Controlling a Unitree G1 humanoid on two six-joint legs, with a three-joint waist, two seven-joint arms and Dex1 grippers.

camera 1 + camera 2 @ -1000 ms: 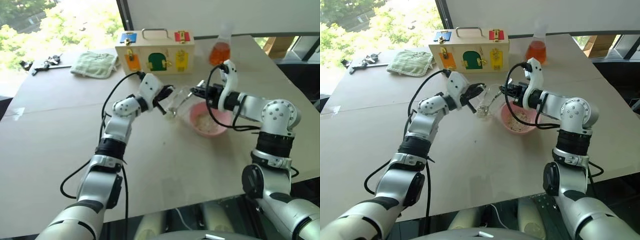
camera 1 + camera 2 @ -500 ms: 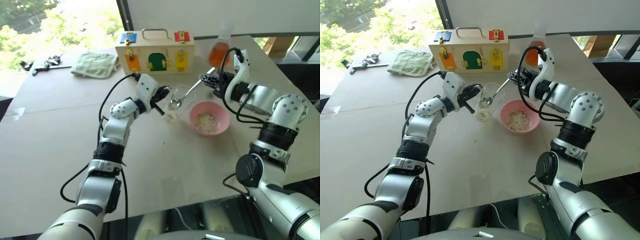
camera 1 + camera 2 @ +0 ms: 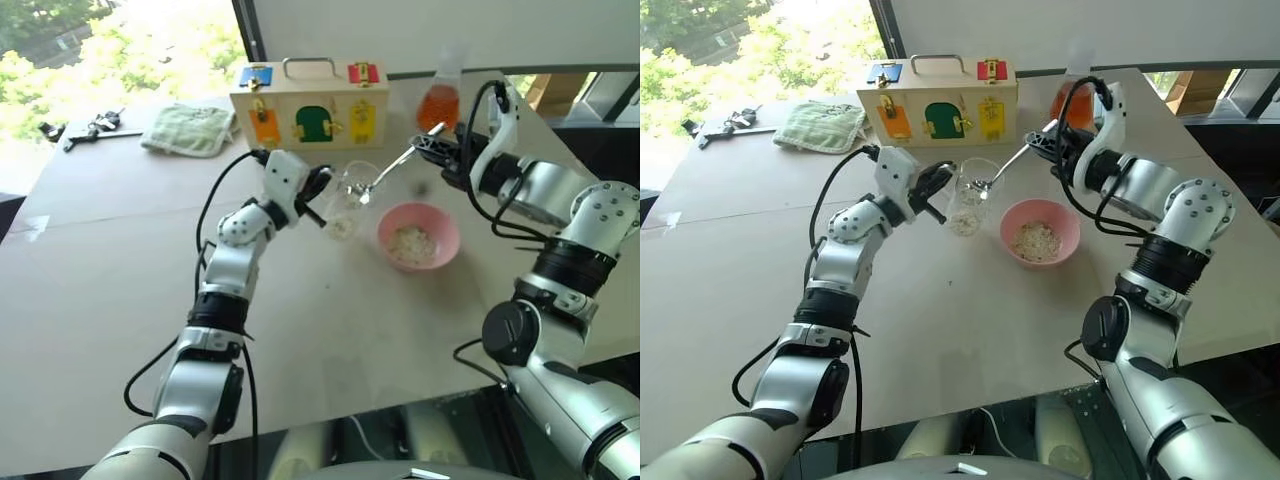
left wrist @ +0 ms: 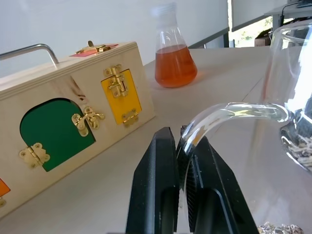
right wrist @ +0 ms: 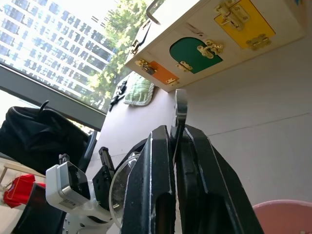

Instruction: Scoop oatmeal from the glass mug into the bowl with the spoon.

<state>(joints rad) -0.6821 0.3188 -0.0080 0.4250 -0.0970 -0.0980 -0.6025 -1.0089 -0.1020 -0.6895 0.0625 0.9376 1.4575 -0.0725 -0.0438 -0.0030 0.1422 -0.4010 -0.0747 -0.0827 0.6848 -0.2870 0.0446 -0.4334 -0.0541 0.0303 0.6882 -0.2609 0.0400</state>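
Table (image 3: pixel 120 300) carries pink bowl (image 3: pixel 419 236), oatmeal (image 3: pixel 412 243) inside, near mug to shorten transfer. Left gripper (image 4: pixel 181 168) clamped on glass mug (image 3: pixel 349 197) handle, steadying it tilted. Right gripper (image 5: pixel 174 146) pinched on spoon (image 3: pixel 392 169), tip inside mug.

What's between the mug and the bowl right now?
Bare table. In the right eye view the mug and the pink bowl stand apart with nothing on the stretch between them; the spoon crosses above it into the mug's mouth.
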